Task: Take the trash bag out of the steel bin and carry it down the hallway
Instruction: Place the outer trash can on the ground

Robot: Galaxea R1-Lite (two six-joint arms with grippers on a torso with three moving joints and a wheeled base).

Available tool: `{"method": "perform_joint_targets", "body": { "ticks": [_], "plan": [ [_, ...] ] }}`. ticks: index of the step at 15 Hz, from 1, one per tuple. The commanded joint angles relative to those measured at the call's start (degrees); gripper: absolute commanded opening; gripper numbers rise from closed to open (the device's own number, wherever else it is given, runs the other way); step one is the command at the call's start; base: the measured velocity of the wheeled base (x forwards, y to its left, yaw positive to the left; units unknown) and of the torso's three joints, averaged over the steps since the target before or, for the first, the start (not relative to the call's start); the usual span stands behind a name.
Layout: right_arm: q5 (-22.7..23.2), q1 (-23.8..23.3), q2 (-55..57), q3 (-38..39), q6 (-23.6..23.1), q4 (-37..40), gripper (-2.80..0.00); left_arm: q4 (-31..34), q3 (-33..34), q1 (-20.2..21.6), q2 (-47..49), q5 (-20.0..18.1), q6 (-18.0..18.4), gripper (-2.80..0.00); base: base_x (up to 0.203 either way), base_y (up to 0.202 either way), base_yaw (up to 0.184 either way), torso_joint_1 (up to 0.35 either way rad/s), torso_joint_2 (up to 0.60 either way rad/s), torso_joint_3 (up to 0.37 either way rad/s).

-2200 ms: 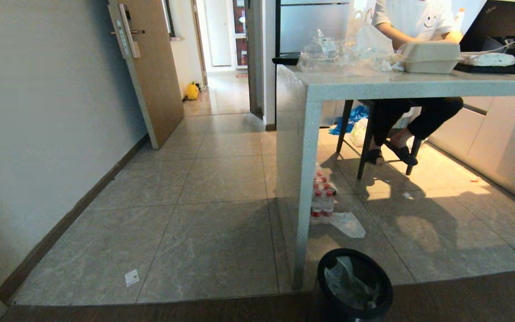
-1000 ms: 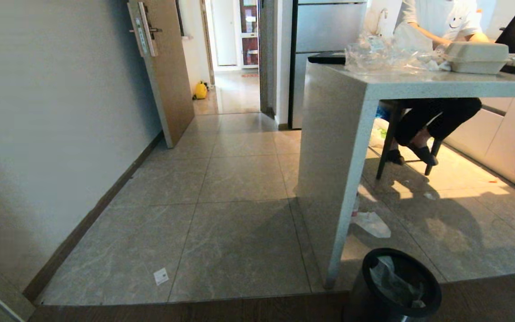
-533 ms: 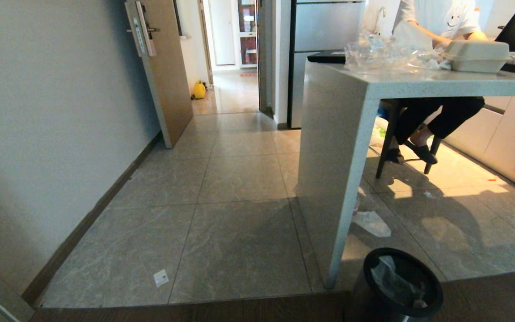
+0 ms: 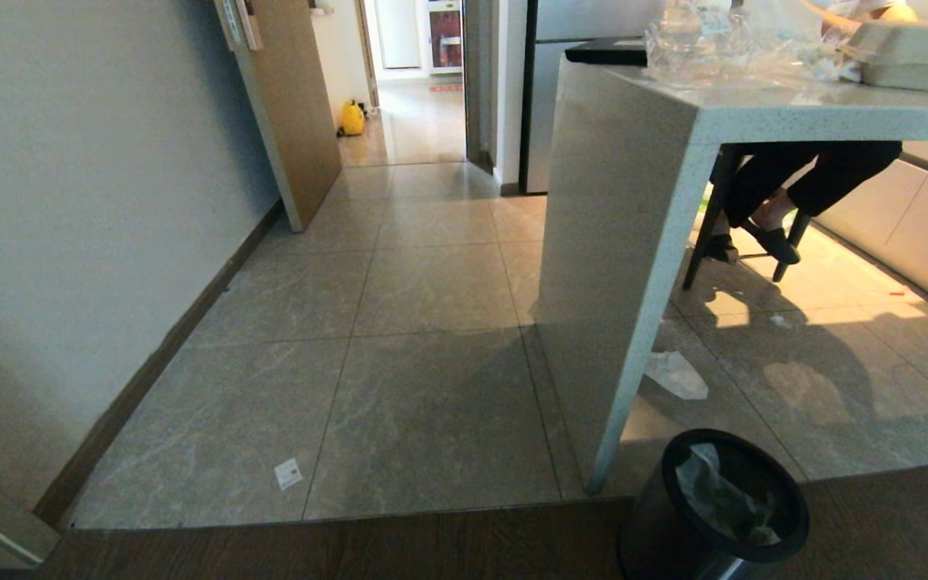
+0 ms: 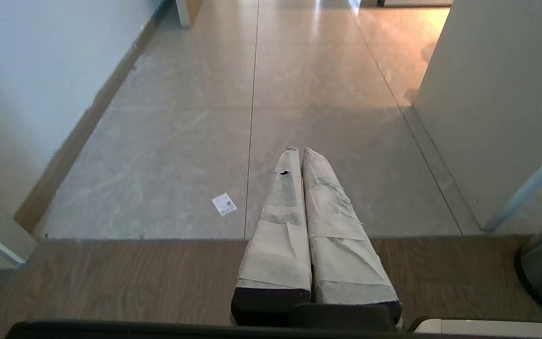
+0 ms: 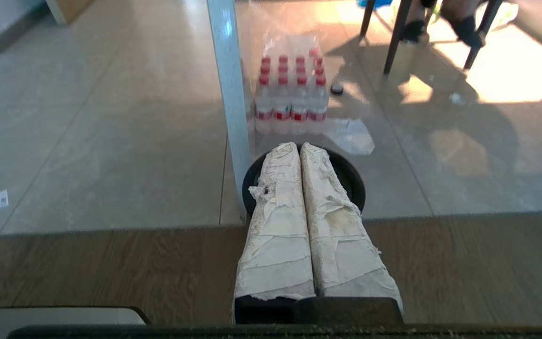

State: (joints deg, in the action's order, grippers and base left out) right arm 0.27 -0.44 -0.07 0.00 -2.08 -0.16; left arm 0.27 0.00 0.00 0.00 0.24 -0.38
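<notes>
At lower right, head view: steel bin [image 4: 714, 507] beside the table leg [image 4: 633, 403], trash bag [image 4: 722, 495] still lining it
Left gripper [image 5: 298, 153]: clenched, empty, parked
Right gripper [image 6: 294, 147]: clenched, empty, aimed at the bin, grasp not begun

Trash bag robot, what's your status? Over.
Both hands shut, empty: left hand, right hand. Trash bag inside steel bin. Table leg beside bin.

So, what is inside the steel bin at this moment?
Inside the steel bin lies the trash bag, crumpled translucent plastic against the inner wall. What is under the bag, and the bin's bottom, cannot be seen. In the right wrist view the fingers cover the opening.
</notes>
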Motion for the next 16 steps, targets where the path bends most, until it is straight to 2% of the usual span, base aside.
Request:
{"method": "perform_joint_targets", "body": {
  "ticks": [1,16],
  "plan": [
    [0.0,0.0,0.0,0.0,0.0,0.0,-2.80,0.0,0.0,0.0,0.0,0.0,-0.1,-2.80,0.000,0.000,0.000,0.001,0.00,-0.194],
    [0.0,0.0,0.1,0.0,0.0,0.0,-2.80,0.0,0.0,0.0,0.0,0.0,-0.1,-2.80,0.000,0.000,0.000,0.004,0.00,-0.196]
  ]
}}
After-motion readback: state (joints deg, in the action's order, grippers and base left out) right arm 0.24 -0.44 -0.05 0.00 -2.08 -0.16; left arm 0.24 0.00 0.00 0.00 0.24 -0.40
